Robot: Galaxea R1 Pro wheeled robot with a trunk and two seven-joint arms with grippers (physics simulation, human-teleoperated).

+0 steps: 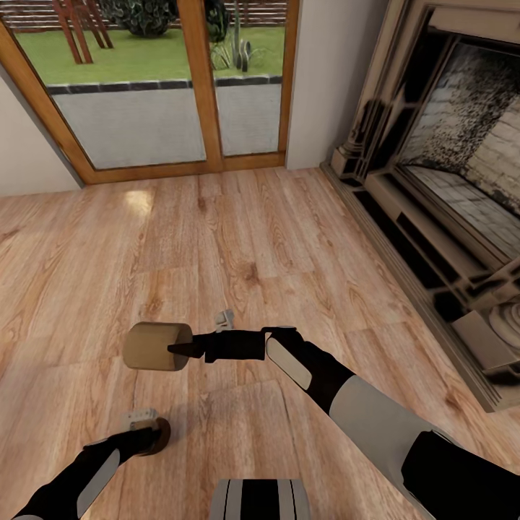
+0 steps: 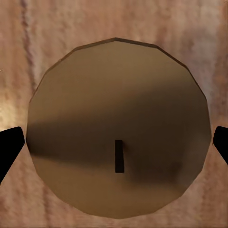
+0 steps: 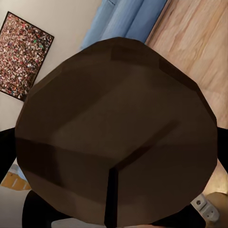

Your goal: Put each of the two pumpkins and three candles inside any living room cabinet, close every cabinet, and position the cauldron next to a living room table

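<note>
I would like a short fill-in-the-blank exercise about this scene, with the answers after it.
1. The right gripper holds a short beige ____ lying sideways above the floor.
2. The floor is made of light ____ planks.
3. The stone fireplace stands on the robot's ____ side.
4. The left gripper holds a second candle; its flat top shows a dark ____.

Answers: candle; wood; right; wick
</note>
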